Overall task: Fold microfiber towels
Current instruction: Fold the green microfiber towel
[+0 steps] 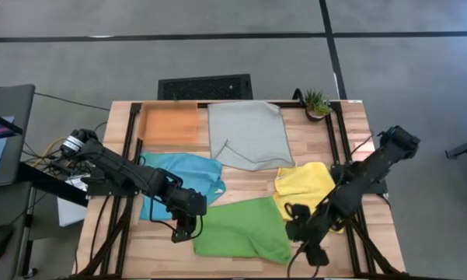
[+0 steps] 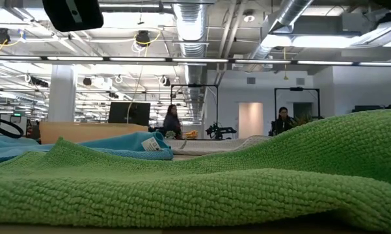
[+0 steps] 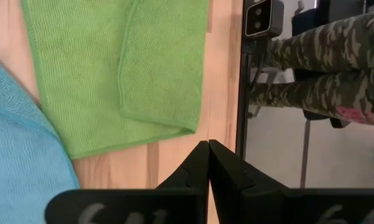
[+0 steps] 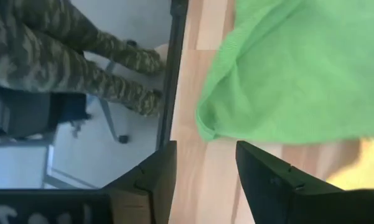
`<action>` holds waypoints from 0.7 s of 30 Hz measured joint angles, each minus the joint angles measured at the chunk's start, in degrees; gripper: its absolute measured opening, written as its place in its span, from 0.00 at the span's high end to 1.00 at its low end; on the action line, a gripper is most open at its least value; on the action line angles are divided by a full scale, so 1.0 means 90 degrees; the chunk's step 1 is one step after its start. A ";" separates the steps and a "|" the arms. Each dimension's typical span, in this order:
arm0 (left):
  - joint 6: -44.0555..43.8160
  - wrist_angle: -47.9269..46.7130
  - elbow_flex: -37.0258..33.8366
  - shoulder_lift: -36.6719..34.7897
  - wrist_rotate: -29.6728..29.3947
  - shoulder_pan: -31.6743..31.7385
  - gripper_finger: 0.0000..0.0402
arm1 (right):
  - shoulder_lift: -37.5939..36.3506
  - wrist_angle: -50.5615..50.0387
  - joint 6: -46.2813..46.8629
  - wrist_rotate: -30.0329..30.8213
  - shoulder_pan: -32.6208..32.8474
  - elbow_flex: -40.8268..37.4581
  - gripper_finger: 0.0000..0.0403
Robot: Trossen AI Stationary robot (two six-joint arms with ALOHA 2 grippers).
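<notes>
A lime green towel (image 1: 241, 229) lies rumpled at the table's near middle, with one part folded over onto itself (image 3: 165, 62). The sky blue towel (image 1: 182, 179) lies to its left, the yellow towel (image 1: 304, 187) to its right, and the pale grey towel (image 1: 249, 134) lies flat behind them. My left gripper (image 3: 207, 149) is shut over bare wood, just off the green towel's near left corner (image 3: 185, 129). My right gripper (image 4: 205, 155) is open over bare wood, next to the green towel's near right corner (image 4: 203, 124).
An orange tray (image 1: 169, 124) sits at the far left and a small potted plant (image 1: 317, 103) at the far right. A person in camouflage trousers (image 3: 323, 74) stands beyond the table's near edge. Black frame rails (image 4: 171, 74) run along the edges.
</notes>
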 joint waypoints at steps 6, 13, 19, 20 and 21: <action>0.0221 -0.0053 0.0000 0.0000 -0.0016 0.0000 1.00 | 0.0865 0.0810 -0.0223 -0.0011 0.0091 0.0000 0.55; 0.0322 -0.0058 -0.0002 0.0000 -0.0014 0.0000 1.00 | 0.1603 0.1298 -0.0220 -0.0022 0.0099 0.0000 0.56; 0.0394 -0.0076 -0.0003 0.0000 0.0030 0.0000 1.00 | 0.1861 0.1628 -0.0176 -0.0174 0.0110 0.0010 0.56; 0.0413 -0.0078 -0.0005 0.0000 0.0028 0.0000 1.00 | 0.1893 0.1612 -0.0175 -0.0170 0.0120 0.0010 0.56; 0.0433 -0.0076 -0.0005 0.0000 0.0028 0.0000 1.00 | 0.1901 0.1548 -0.0175 -0.0154 0.0146 0.0010 0.56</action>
